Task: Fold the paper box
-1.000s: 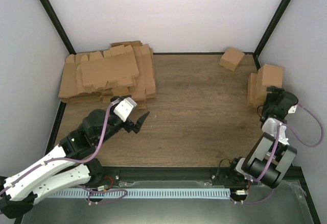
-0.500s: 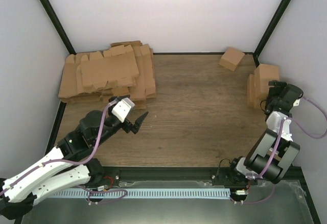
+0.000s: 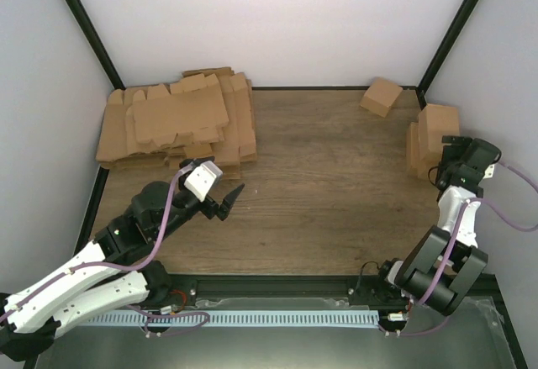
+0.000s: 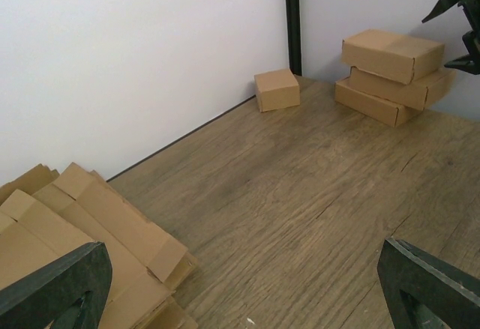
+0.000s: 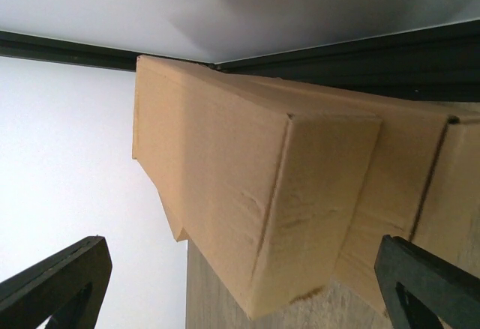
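1. Box [image 3: 443, 123] sits folded atop the stack [image 3: 416, 152] at the right edge — right gripper [image 4: 454, 33] open beside it, empty.
2. Best drawn straight back, nudging nothing.
3. Left gripper [image 3: 230, 201], open and empty, hovers near the far-left pile [image 3: 176, 125].

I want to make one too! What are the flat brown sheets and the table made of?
The pile of flat brown die-cut sheets looks like matte cardboard: dull, creased, tabbed edges. The brown table looks like wood or wood-print laminate; grain streaks show.
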You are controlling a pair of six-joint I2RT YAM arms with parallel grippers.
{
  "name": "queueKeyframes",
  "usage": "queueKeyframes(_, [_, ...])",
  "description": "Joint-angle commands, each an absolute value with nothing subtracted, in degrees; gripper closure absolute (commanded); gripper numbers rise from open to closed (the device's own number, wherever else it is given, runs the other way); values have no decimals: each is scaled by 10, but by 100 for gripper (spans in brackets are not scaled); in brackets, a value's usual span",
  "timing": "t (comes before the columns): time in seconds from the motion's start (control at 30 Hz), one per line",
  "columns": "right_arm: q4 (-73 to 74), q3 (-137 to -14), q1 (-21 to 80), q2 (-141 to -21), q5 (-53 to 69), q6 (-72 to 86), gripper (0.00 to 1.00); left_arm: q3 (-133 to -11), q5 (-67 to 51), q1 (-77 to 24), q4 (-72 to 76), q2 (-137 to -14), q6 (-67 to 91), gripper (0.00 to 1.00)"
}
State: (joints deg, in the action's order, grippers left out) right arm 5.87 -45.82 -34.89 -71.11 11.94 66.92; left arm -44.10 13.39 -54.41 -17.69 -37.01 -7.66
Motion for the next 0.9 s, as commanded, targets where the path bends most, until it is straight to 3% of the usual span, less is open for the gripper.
queueKeyframes(0.0, [91,-428,-353,-666,112,673,0,-450,127,-546,-172,-370,-71,0])
queueKeyframes(0.23, [118,-373,-322,-604,116,649,3,-450,127,-545,-171,-372,-71,0])
queueKeyframes(0.33, [126,-345,-321,-572,108,646,15,-449,128,-546,-172,-372,-71,0])
queueKeyframes(0.37, [128,-338,-321,-563,105,645,22,-449,128,-546,-171,-373,-71,0])
queueKeyframes(0.5, [137,-321,-321,-556,89,643,83,-450,128,-545,-171,-377,-69,0])
queueKeyframes(0.57, [138,-322,-321,-576,87,641,99,-451,128,-546,-171,-380,-69,0])
queueKeyframes(0.87, [88,-358,-321,-689,91,653,99,-448,139,-545,-174,-379,-68,0])
